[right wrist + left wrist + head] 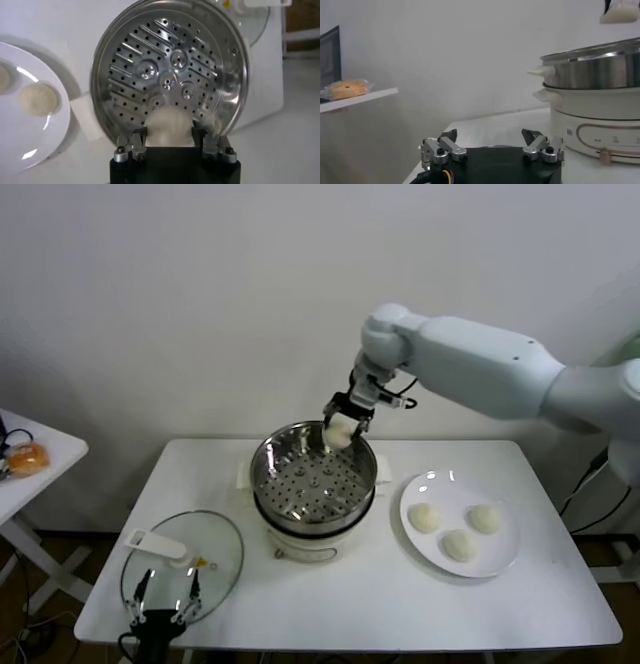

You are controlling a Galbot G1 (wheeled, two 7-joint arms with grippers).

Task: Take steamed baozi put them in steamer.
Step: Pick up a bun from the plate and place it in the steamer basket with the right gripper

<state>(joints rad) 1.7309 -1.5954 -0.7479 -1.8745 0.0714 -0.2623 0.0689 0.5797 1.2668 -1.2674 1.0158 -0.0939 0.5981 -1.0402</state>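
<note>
**Q:** what's your right arm holding?

**Me:** My right gripper [339, 427] is clenched on one steamed baozi [169, 127], a smooth, matte, cream-white dough ball pinched between both fingers. It hangs over the far rim of the steamer [268, 474], above the basket and not resting on anything.

**Q:** what's the steamer like?

**Me:** Round, shiny stainless basket, floor [170, 75] full of small holes and short slots with a few raised dimples near the middle. It sits on a white cooker base [590, 127] with side handles. Nothing lies on the perforated floor that I can see.

**Q:** and the other buns?

**Me:** Three more on the flat white plate [505, 559], just beside the steamer on my right, close together but apart from each other.

**Q:** room to move?

**Me:** Bare tabletop [400, 604] in front of the steamer and plate. The glass lid [215, 549] with its white handle lies flat near the front left corner. My left gripper [165, 599] is parked at that edge over the lid, fingers spread, holding nothing. An orange-brown bun [27, 456] sits on the side table, well apart.
</note>
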